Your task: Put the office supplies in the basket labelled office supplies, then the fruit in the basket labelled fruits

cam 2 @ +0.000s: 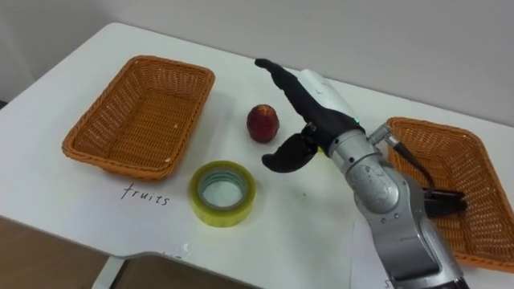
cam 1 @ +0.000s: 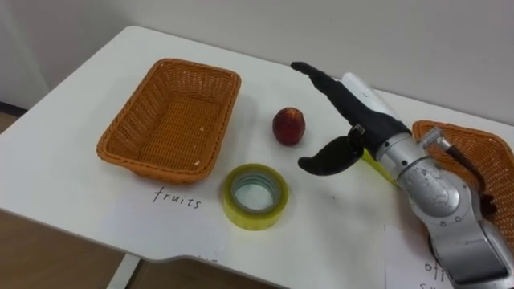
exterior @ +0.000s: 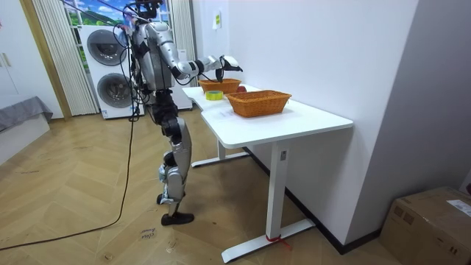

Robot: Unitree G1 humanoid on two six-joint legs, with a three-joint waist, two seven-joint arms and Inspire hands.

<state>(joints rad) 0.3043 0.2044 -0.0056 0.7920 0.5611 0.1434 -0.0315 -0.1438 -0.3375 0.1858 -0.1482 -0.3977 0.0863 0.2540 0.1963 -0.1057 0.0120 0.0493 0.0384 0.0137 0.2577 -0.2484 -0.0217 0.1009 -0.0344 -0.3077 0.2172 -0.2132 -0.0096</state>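
Apple (cam 1: 289, 126): where is it lying?
It is sitting on the table (cam 1: 72, 172), between the empty basket (cam 1: 173, 120) and your right hand (cam 1: 353, 108); tape (cam 1: 254, 196) is lying in front.
Is your hand gripping anything?
No. It is hovering just beside the apple, fingers straight, thumb spread, holding nothing.

Inventory: my white desk (cam 1: 56, 160); two stacked washing machines (exterior: 110, 68) at the room view's left; one cardboard box (exterior: 433, 224) on the wood floor (exterior: 73, 180).
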